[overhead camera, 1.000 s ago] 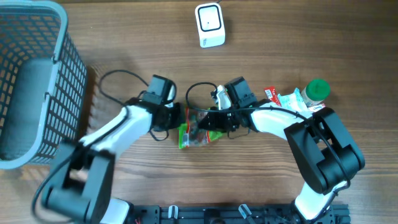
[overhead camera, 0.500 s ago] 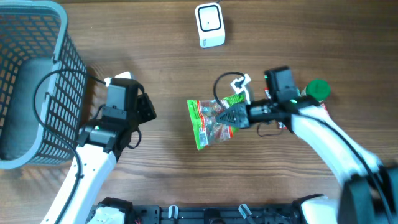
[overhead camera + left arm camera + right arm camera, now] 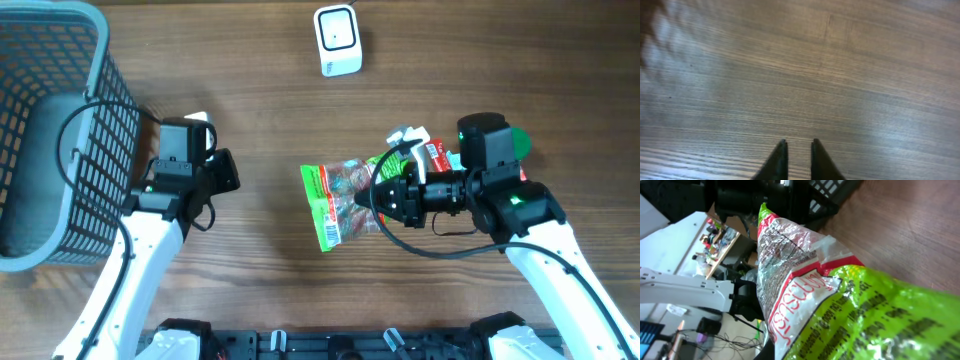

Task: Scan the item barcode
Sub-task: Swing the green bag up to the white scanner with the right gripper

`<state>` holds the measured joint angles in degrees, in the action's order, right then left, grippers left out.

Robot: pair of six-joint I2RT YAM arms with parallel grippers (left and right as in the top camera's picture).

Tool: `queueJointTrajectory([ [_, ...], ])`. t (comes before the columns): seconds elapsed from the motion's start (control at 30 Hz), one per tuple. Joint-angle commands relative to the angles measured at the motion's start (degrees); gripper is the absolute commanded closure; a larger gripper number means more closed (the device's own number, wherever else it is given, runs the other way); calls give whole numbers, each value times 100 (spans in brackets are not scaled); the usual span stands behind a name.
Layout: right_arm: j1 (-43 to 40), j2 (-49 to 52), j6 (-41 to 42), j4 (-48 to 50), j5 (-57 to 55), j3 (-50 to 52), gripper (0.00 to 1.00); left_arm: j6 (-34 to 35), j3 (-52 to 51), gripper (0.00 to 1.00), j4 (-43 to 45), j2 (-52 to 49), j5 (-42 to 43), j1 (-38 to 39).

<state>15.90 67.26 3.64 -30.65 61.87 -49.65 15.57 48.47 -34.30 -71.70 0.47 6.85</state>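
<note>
Overhead: right fingers [image 3: 385, 197] clamped on right edge of snack bag [image 3: 338, 200], mid-bench [image 3: 250, 90]. White scanner [image 3: 337, 40] at far side, well apart from bag. Left fingers [image 3: 226, 172] beside basket [image 3: 110, 110], holding nothing.
Left wrist: left fingers slightly apart, narrow gap, bare wood under them.
Right wrist: crinkled green-red bag fills view, tilted, held off bench; right fingers hidden behind it.

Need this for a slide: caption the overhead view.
Right hand holds a green-and-red snack bag short of the white scanner; left hand empty beside the grey basket.
</note>
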Motion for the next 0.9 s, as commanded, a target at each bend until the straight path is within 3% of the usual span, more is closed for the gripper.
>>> queueJointTrajectory([
  [0.0,-24,2,446,-13,-214,-413,96,-184,-15,80,37,-195,205,-315],
  [0.2,-24,50,345,-1119,-1556,-1095,96,-164,-15,59,136,-299,203,-815],
  [0.23,-24,90,282,-1307,-1727,-1248,96,-162,-15,50,170,-299,205,-874],
  [0.27,-24,170,199,-1606,-1989,-1545,96,-136,-15,7,197,-299,208,-944],
  [0.3,-24,243,157,-1786,-2164,-1749,96,-94,-15,0,192,-299,210,-975],
  [0.57,-22,1836,-396,-3595,-3373,-4878,96,0,-15,0,173,-299,205,-986],
  [0.73,24,3320,-728,-4992,-3936,-7855,96,0,-15,0,175,-299,205,-986],
  [0.87,96,4242,-1255,-5195,-4409,-9683,96,0,-15,0,175,-299,205,-986],
])
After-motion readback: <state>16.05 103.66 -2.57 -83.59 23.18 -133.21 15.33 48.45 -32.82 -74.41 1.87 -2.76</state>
